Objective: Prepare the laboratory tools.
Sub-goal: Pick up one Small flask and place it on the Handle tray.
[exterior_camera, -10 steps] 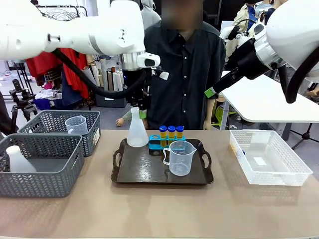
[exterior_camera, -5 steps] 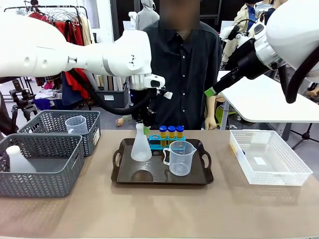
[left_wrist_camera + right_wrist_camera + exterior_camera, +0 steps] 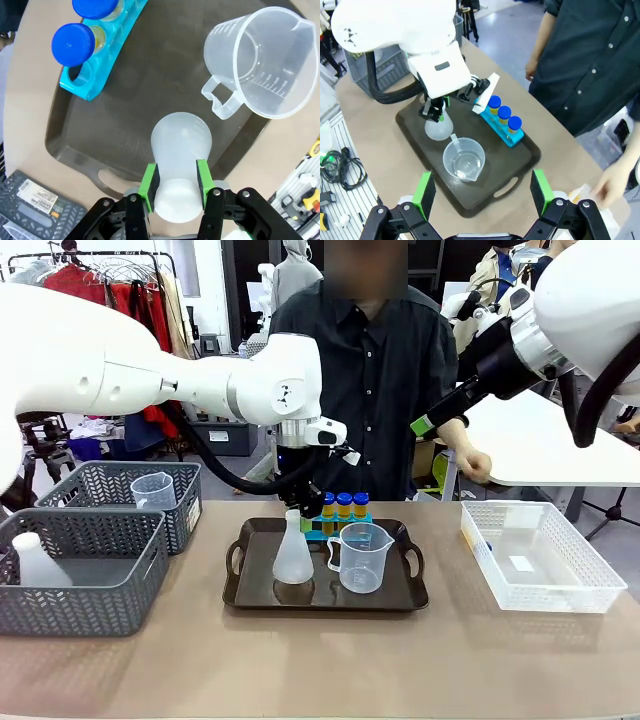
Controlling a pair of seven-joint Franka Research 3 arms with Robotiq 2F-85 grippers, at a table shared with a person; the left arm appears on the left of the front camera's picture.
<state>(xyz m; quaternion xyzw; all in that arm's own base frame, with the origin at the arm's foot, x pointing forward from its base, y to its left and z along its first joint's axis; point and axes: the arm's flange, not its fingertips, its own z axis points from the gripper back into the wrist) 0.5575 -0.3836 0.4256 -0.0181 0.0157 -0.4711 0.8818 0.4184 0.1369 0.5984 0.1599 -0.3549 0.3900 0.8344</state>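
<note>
judging from the layout, the job looked mostly done: the jug (image 3: 358, 557) stood on the dark tray (image 3: 326, 597), the flask (image 3: 293, 556) was just beside it at its 9 o'clock, and the blue rack (image 3: 337, 525) sat at the tray's far edge, at about 12 o'clock from both. three blue-capped tubes (image 3: 344, 506) of amber liquid showed in the rack; whether a fourth was there could not be told. what seemed left was to let the flask go and draw the arm clear. the flask's base seemed to be on the tray or barely off it; the front view did not settle which.

the left gripper (image 3: 177, 185) had its green pads (image 3: 148, 181) pressed on both sides of the flask's neck, the claw narrowed to that neck, with the body hanging below over the tray. the right gripper (image 3: 482, 193) hung high above the table with its fingers spread wide and nothing between them.

farther off, at 9 o'clock, two grey baskets (image 3: 80, 590) held a second jug (image 3: 153, 490) and a white bottle (image 3: 37, 561). at 3 o'clock sat a white basket (image 3: 540, 560). a person (image 3: 375, 370) stood across the table.
</note>
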